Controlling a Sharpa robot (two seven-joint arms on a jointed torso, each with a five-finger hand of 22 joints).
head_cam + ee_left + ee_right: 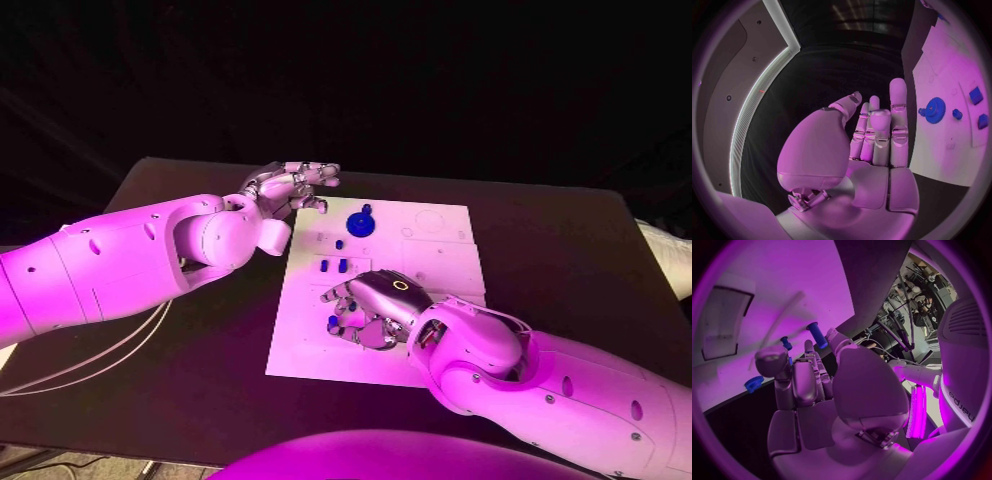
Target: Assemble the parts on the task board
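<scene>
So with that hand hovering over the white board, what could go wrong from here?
The right hand hovers over the task board, covering small blue parts beside its fingers; it might knock them out of place. Its bulk also hides them from the head view, so a grasp could miss. The left hand, by the board's far corner, could bump the blue gear.

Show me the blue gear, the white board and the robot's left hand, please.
blue gear [361,222], head view, its toothed disc.
task board [440,262], head view, bare white surface.
left hand [287,186], head view, the knuckles.

Robotics lab, black table [577,250], dark backdrop, cables and equipment racks [920,285] behind
</scene>
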